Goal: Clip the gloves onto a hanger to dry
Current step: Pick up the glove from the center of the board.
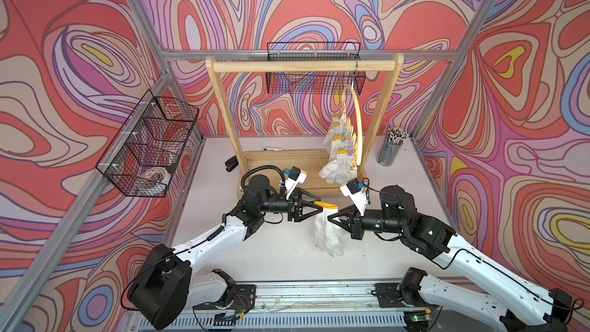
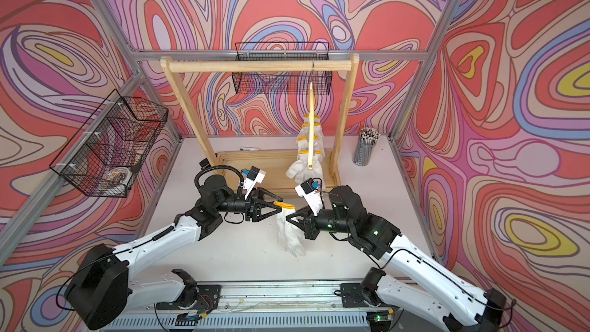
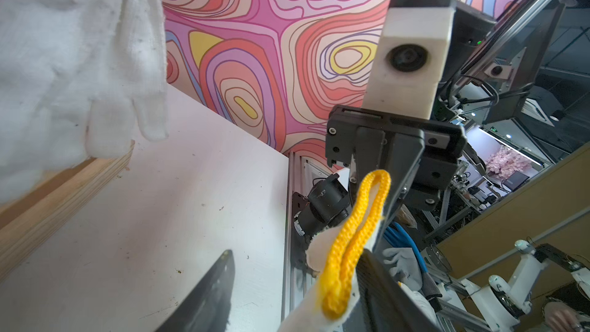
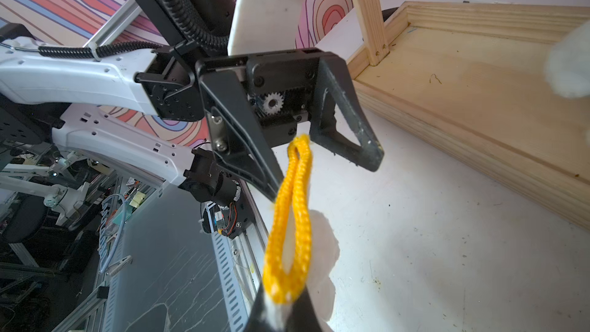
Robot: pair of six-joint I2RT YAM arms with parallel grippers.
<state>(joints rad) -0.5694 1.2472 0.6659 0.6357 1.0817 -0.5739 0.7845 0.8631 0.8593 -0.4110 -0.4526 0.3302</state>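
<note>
Gloves, white knitted, yellow-edged cuffs, 2 lots. Lot 1: 1 loose glove (image 1: 327,234) (image 2: 289,234), slung between the 2 grippers above the white table (image 1: 271,260). Its cuff (image 1: 325,205) (image 4: 289,218) runs from tip to tip and its fingers hang below both sets of jaws; whether they touch the table cannot be told. Right gripper (image 1: 330,217) (image 4: 281,311): jaws closed tight, pinching 1 end of the cuff. Left gripper (image 1: 319,205) (image 4: 321,175): jaws parted to a middling gap, straddling the other end of the cuff. The yellow edge lies close against 1 finger (image 3: 389,301) and apart from the other, so nothing is clamped there. The 2 grippers face each other, tips near.

Beyond the jaws stands the wooden rail frame (image 1: 303,66) with its flat base tray (image 1: 281,158). Lot 2: hanger (image 1: 359,122) (image 2: 310,129), pale yellow, hooked on the top bar on the right gripper's side. It carries the clipped gloves (image 1: 340,142) (image 2: 306,142) in a column with 4 yellow cuffs showing, the lowest glove hanging just beyond the right gripper. Further beyond the left jaws, beside a frame post, lies a black stapler (image 1: 230,163). Beyond and outward of the right jaws stands a mesh cup of pencils (image 1: 391,148). Farthest are 2 wire baskets: 1 on the back wall (image 1: 314,68) behind the top bar, and 1 on the side wall (image 1: 150,142), outward of the left jaws.
</note>
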